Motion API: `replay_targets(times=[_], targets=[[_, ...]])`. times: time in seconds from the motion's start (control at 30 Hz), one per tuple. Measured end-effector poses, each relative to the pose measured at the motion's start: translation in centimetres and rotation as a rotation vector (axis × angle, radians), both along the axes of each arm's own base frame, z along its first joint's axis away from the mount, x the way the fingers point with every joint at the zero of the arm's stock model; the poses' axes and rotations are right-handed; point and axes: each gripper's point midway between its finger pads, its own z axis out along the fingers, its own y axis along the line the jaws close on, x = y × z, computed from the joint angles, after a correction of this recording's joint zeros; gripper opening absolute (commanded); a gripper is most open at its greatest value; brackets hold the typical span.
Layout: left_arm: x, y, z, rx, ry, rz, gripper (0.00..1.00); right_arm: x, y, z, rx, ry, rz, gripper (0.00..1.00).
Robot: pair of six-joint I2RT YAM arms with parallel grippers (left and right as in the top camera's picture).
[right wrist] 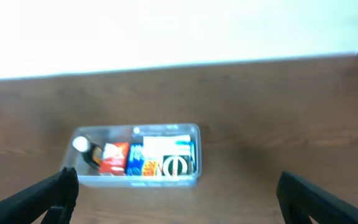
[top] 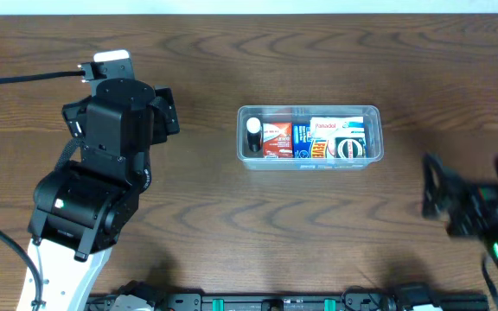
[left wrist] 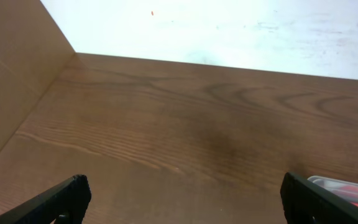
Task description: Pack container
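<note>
Left gripper point(left wrist: 184, 190) spread wide above bare wooden table point(top: 232, 242), right gripper point(right wrist: 178, 190) equally wide and blurred near the table's edge, with clear container point(top: 309, 163) mid-table between both arms, touched by neither, holding white-capped bottle point(top: 253, 131) at the left-arm end beside red, blue and white boxes point(top: 335, 138).

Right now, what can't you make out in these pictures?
- Overhead: the right gripper is blurred, and its arm is cut off by the right edge.
- Left wrist: only a corner of the container shows, cut off by the bottom edge.
- Right wrist: the whole view is blurred, so the labels on the boxes cannot be read.
</note>
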Motion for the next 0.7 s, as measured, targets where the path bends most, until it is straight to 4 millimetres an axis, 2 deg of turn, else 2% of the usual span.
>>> replay_targets(times=[0.07, 0.17, 0.37, 0.53, 0.7], targets=[[0.0, 0.0, 0.0, 0.0, 0.0, 0.0, 0.98, -2.0, -0.2, 0.8, 0.012, -0.065, 0.004, 0.99], [0.0, 0.0, 0.0, 0.0, 0.0, 0.0, 0.98, -4.4, -0.4, 0.5, 0.037, -0.131, 0.004, 0.99], [0.0, 0.0, 0.0, 0.0, 0.0, 0.0, 0.98, -6.0, -0.5, -1.9, 0.096, -0.216, 0.009, 0.99], [0.0, 0.0, 0.0, 0.0, 0.0, 0.0, 0.98, -4.7, -0.3, -5.0, 0.119, -0.253, 0.002, 0.99], [0.0, 0.0, 0.0, 0.001, 0.0, 0.0, 0.98, -1.4, -0.3, -8.6, 0.125, -0.297, -0.028, 0.99]])
